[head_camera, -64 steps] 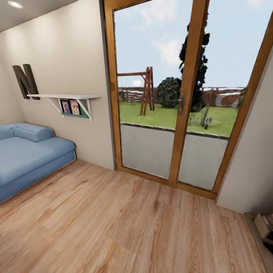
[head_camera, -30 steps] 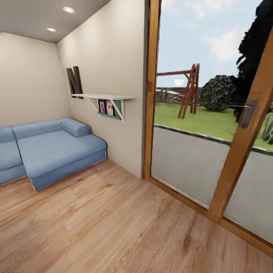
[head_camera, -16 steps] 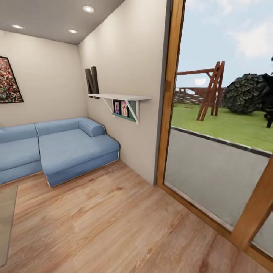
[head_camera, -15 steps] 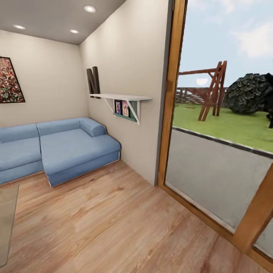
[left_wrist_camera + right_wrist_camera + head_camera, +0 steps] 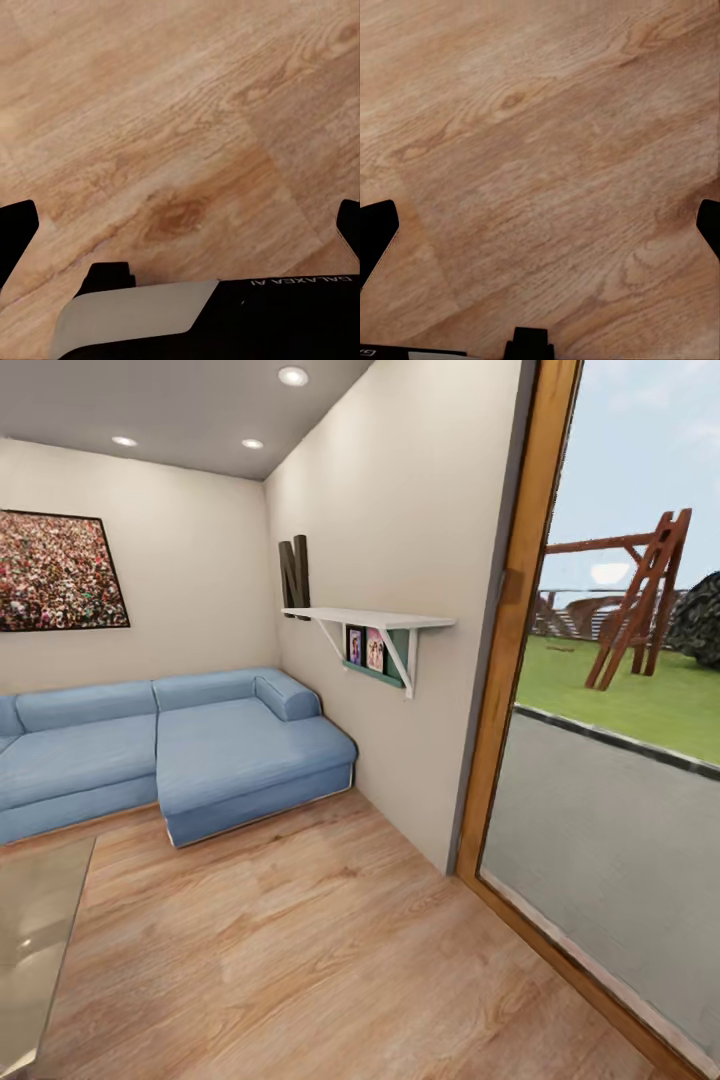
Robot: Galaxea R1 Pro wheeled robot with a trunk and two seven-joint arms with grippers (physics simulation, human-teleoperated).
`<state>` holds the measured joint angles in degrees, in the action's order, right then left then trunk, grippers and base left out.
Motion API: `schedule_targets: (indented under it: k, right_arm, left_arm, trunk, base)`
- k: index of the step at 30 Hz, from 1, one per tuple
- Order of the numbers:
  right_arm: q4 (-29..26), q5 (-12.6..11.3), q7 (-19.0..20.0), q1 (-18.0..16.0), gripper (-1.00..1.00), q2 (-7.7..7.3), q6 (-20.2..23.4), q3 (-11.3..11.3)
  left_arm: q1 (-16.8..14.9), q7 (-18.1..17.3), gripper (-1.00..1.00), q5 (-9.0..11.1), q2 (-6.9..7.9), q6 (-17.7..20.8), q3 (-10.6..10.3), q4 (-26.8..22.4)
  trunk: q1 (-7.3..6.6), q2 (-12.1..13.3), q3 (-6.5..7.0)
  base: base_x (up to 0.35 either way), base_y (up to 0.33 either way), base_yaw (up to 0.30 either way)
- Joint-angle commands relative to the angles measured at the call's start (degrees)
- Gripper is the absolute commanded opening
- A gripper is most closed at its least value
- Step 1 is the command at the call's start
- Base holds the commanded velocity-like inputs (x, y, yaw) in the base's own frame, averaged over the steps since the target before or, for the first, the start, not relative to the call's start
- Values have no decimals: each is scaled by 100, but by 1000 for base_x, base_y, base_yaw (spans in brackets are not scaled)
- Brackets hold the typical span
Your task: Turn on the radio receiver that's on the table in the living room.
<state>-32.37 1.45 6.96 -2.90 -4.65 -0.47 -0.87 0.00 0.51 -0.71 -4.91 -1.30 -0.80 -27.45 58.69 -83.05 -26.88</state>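
Our left gripper [image 5: 180, 225] and right gripper [image 5: 540, 225], both spread wide and empty, over light plank floor [image 5: 300, 950]; beyond, the table [image 5: 35, 930] corner at lower left, blue sofa [image 5: 180, 745], wall shelf [image 5: 375, 622], glazed door [image 5: 620, 780]; radio receiver unlocated.

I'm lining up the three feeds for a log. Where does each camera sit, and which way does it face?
Head view: on the robot's head, facing the blue sofa, wall shelf and glass door; the table corner shows at lower left.
Left wrist view: on the left arm, facing down at the wood floor between the left claw fingertips.
Right wrist view: likewise, above the right claw.
All three views share the plank floor.
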Motion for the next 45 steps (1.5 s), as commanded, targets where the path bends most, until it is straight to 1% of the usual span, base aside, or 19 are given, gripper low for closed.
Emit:
schedule_targets:
  k: [1, 8, 26, 29, 32, 41, 45]
  right_arm:
    - [-1, 18, 25, -1, 100, -1, -5, -10]
    - [0, 15, 25, -2, 100, -1, -4, -8]
    - [3, 22, 25, 0, 100, 0, 2, -1]
    - [3, 22, 25, -1, 100, 2, 3, -1]
    - [3, 22, 25, -1, 100, 6, 0, -1]
    - [3, 22, 25, -2, 100, 8, 1, -1]
    - [3, 20, 25, 0, 100, 8, 2, -1]
  left_arm:
    - [0, 7, 100, -8, 2, -11, -8, -5]
    - [0, 3, 100, -2, 8, -11, -8, -6]
    - [0, 8, 100, 1, 8, -11, -8, -4]
    - [0, 54, 100, 1, 8, -11, -8, -4]
    - [0, 189, 100, 1, 2, -11, -8, 1]
    - [0, 204, 100, 10, -1, -11, -8, 2]
    - [0, 204, 100, 10, -1, -11, -8, 2]
  trunk:
    - [3, -2, -5]
    - [3, -2, -5]
    - [3, -2, -5]
    - [3, -2, -5]
    - [3, -2, -5]
    - [3, -2, -5]
    - [3, -2, -5]
  base:
    - [326, -84, 289]
    - [326, -77, 289]
    - [326, -12, 289]
    - [326, -94, 289]
    - [326, -120, 289]
    - [326, -135, 285]
    - [326, -136, 144]
